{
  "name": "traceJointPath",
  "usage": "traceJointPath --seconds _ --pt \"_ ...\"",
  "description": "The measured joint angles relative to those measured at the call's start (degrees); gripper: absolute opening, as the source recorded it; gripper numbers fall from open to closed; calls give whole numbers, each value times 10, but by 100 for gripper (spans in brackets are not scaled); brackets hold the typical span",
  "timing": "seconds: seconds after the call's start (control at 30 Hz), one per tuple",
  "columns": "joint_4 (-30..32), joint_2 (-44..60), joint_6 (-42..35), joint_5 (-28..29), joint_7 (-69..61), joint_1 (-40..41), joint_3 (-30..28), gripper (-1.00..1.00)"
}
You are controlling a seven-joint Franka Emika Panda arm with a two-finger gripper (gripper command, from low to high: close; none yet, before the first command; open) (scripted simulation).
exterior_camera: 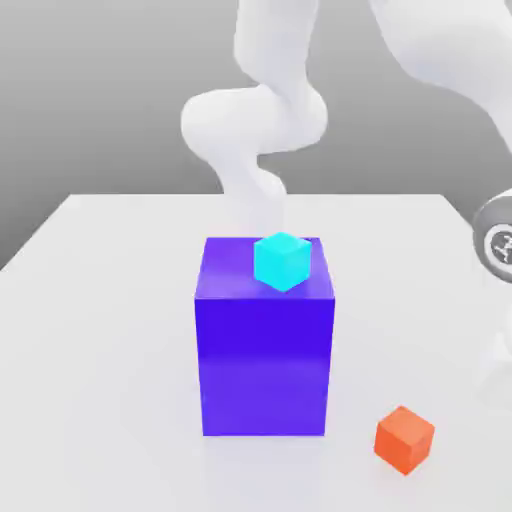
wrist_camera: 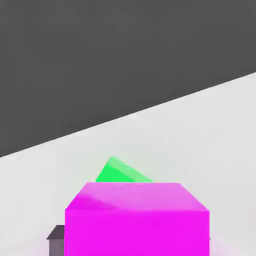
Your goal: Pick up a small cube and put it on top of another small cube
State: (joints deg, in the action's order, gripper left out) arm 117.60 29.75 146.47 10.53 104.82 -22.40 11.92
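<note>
Exterior view: white Panda arm (exterior_camera: pixel 262 120) curving down behind a big blue-violet block (exterior_camera: pixel 265 345) near the middle of the white table (exterior_camera: pixel 90 330), with a small cyan cube (exterior_camera: pixel 281 260) sitting on the block's top face toward its near edge. Small orange cube (exterior_camera: pixel 404 438) on the table, in front of the block and off to the exterior view's right, well apart from it. Grey round wrist part (exterior_camera: pixel 497 245) at that view's right edge, above the table.

Hand view, different content: small magenta-pink cube (wrist_camera: pixel 137 222) very close to the camera, one flat face turned square toward it and the face above it also showing. Behind the cube, a bright green block (wrist_camera: pixel 120 172) partly hidden by it; touching or merely behind, cannot tell. Pale table surface (wrist_camera: pixel 200 140) beyond, dark backdrop past its edge. Dark grey piece (wrist_camera: pixel 56 239) just beside one lower corner of the magenta-pink cube; hard to say what.

No long axis on the magenta-pink cube, with equal sides and edges running straight, not tilted relative to the camera.

Gripper state — apart, together or clamped — cannot tell.
</note>
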Motion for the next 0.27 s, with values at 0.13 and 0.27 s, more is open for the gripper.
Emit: traceJointPath --seconds 0.13,0.27 --pt "0 0 0 0 0 0 0 100" --pt "1 -35 -34 -12 -6 4 9 100"
